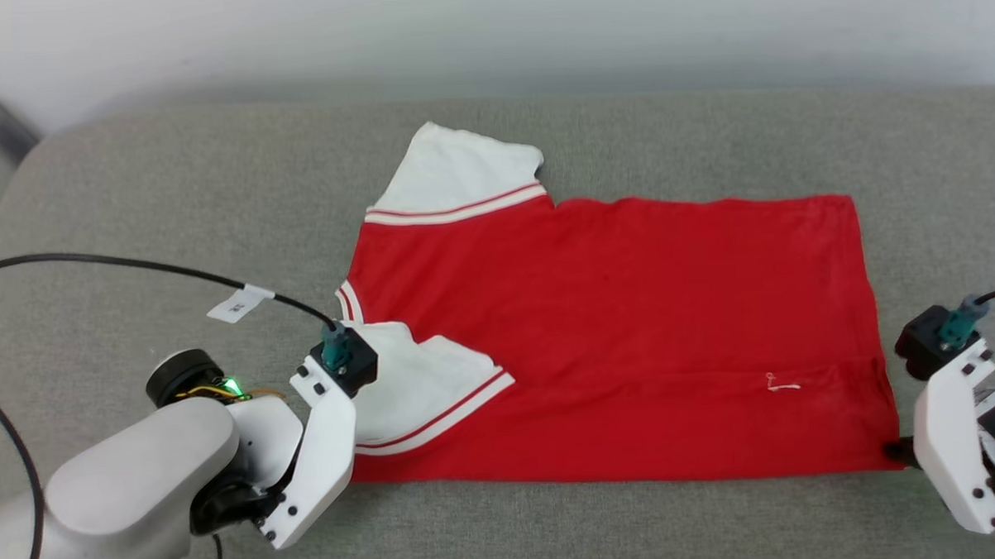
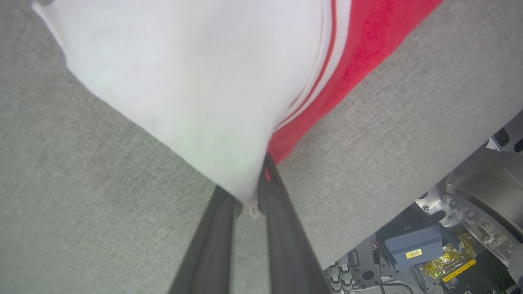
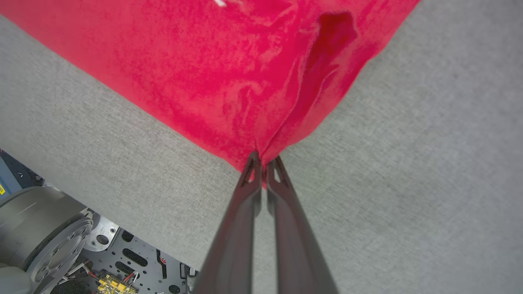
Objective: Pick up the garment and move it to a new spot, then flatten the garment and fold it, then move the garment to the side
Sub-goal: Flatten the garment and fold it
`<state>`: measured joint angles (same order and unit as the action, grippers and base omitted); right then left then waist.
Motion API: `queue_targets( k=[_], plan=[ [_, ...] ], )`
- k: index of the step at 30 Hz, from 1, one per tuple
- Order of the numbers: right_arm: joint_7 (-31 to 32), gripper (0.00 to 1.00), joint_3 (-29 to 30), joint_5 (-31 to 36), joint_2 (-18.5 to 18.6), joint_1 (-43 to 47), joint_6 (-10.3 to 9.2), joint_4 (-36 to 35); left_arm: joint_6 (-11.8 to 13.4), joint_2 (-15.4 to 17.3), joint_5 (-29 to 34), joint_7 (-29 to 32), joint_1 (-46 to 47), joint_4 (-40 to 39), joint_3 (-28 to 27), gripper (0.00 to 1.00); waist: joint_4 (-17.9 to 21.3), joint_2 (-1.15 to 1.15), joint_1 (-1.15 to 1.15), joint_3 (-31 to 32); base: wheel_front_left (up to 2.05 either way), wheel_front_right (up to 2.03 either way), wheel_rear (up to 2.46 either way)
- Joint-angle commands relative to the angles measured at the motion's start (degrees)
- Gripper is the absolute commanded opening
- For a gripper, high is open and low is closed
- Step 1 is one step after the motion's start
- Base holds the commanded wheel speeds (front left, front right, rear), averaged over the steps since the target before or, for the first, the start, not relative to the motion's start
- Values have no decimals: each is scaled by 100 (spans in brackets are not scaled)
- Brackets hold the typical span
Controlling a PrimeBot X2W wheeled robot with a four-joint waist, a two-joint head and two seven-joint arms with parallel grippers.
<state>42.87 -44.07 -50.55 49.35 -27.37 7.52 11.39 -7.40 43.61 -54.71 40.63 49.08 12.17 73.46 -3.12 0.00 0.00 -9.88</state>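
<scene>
Shirt [image 1: 632, 333] lay flat on the grey surface [image 1: 171, 183], near sleeve [image 1: 418, 381] folded in. Left claw [image 2: 251, 200] pinched that white sleeve's corner. Right claw [image 3: 263, 165] pinched the red bottom corner. More folding and the move aside seemed left.

Small yellow rectangular sticker [image 2: 413, 253] on blue-grey ribbed plastic box [image 2: 404, 243], 4 o'clock in left wrist view: three characters, seemingly "008" upside down, uncertain. White paper tag [image 1: 240, 303] on thin black cable [image 1: 133, 263], 9 o'clock in head view: print too small to read.
</scene>
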Motion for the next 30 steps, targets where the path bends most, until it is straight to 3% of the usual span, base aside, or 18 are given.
queue_targets(
  k=[1, 15, 23, 24, 25, 26, 30],
  plan=[
    [-41, 0, -10, -25, 66, -67, -6, -49, 6, 55, 13, -18, -91, 5, -5, 0, 13, 0, 0, 163, 0, 0, 0],
    [-330, 0, 141, -609, 1120, 1057, -6, -1012, 7, 539, -131, 151, -1000, -731, -4, 0, -80, 0, 0, 771, 0, 0, 0],
    [-432, 0, 263, -471, 887, 1826, -7, -760, 7, 466, -159, -79, -1377, -571, -7, 0, -56, 0, 0, 657, 0, 0, 0],
    [-462, 0, 291, -435, 819, 1868, -7, -714, 7, 445, -147, -127, -1375, -518, -7, 41, -52, 0, 0, 646, 0, 0, 0],
    [-510, 23, 341, -389, 746, 1899, -7, -667, 7, 431, -106, -212, -1361, -480, -13, 100, -44, 0, 0, 640, 0, 0, 0],
    [-562, 100, 394, -354, 676, 1917, -6, -634, 6, 421, -92, -261, -1360, -428, -10, 100, -36, 0, 0, 640, 0, 0, 0],
    [-893, 100, 724, -107, 496, 1836, -6, -558, 6, 501, -78, -482, -1174, -393, -121, 100, -11, 0, 0, 690, 0, 0, 0]
  ],
)
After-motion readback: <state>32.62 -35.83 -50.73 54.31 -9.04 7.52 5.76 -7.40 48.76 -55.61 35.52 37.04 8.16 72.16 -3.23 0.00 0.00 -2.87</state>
